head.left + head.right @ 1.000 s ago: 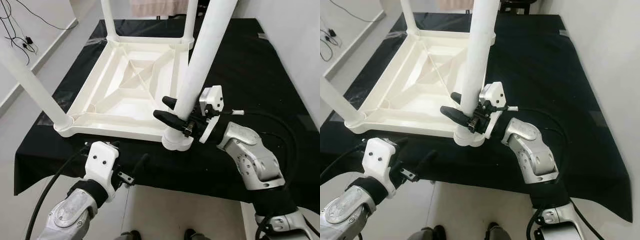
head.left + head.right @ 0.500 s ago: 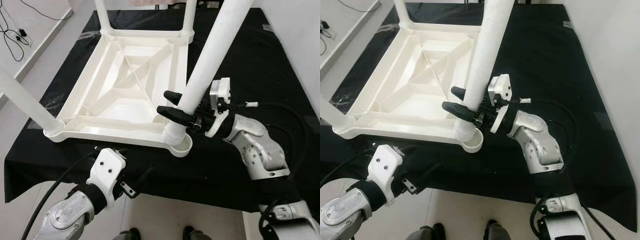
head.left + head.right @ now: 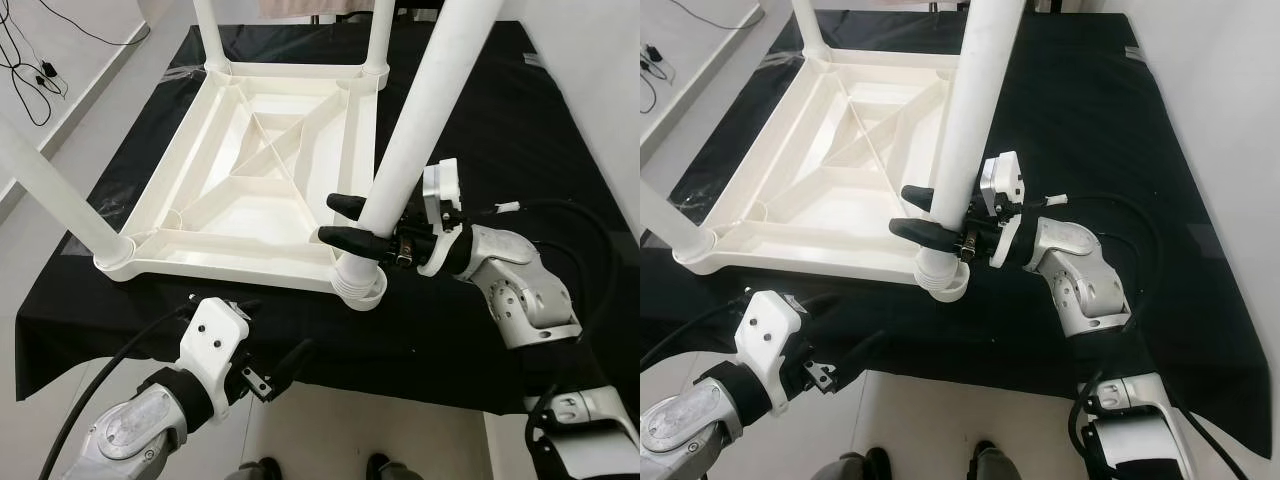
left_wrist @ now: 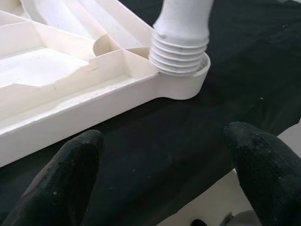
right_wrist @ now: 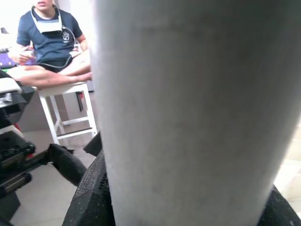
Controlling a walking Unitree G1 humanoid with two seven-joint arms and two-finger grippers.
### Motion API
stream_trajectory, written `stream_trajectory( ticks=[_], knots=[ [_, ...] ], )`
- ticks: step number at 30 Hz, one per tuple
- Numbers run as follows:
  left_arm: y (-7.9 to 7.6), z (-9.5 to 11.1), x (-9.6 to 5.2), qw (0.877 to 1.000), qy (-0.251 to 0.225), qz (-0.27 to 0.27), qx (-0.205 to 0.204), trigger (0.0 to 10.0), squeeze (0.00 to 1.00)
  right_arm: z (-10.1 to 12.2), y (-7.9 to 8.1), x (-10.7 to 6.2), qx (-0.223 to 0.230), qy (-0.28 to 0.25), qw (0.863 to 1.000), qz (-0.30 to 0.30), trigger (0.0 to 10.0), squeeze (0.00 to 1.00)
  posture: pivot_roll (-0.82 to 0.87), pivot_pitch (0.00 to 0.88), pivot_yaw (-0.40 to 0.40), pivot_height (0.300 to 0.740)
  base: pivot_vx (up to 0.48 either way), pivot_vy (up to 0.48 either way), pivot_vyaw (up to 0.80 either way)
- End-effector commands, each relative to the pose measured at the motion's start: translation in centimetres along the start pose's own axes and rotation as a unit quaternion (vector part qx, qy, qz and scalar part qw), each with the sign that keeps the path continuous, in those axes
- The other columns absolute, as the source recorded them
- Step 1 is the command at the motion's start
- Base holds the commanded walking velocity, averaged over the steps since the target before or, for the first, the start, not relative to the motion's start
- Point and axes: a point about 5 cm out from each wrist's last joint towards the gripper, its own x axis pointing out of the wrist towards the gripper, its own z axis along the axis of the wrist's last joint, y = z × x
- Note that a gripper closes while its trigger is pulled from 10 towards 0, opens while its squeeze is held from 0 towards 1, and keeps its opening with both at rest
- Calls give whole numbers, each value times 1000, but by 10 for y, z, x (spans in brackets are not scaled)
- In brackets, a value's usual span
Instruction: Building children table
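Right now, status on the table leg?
Right gripper clamped on white leg, its ribbed end at the mouth of the near corner socket of the upturned tabletop. Left gripper open, below the table edge. Nothing obstructing.

A white table top point(image 3: 250, 190) with upright white legs lies on black cloth point(image 3: 500, 130) (plain, unpatterned).

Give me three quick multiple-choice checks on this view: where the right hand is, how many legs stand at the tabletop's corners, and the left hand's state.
1. The right hand is:
A. clamped on the near-right leg just above its socket
B. resting on the black cloth
C. inside the tabletop

2. White legs standing at the corners of the upturned tabletop:
A. two
B. three
C. four

3. The left hand is:
A. shut on a leg
B. open, holding nothing
C. shut on the cloth

Answers: 1 A, black fingers on both sides of the leg; 2 C, one at each corner; 3 B, fingers spread apart in front of the tabletop's near edge.
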Motion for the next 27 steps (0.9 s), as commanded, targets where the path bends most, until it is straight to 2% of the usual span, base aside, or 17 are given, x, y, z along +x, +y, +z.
stream_trajectory(
  ticks=[1, 12, 20, 23, 27],
  knots=[
    [-2, -1, -3, 1000, 4, -9, 1, 10000, 0, -26, 0, -6, 35, 54, 998, -13, 10000, 0, 32, 281, 10, 740, 0, 0, 0],
    [-3, 0, -4, 1000, -1, -14, -1, 10000, 0, -22, -2, -22, 60, 52, 996, 39, 10000, 0, 28, 285, 10, 740, 0, 0, 0],
    [-3, 0, -5, 1000, 0, -17, -1, 10000, 0, -25, -3, -20, 52, 67, 995, 53, 10000, 0, 33, 282, 15, 740, 0, 0, 0],
    [-5, -1, -8, 1000, 4, -22, -1, 10000, 0, -22, 4, -12, 25, 84, 989, 118, 10000, 0, 41, 285, 20, 740, 0, 0, 0],
    [-6, -1, -10, 1000, 6, -24, -2, 10000, 0, -19, 7, -8, 19, 82, 986, 146, 10000, 0, 45, 287, 22, 740, 0, 0, 0]
  ],
)
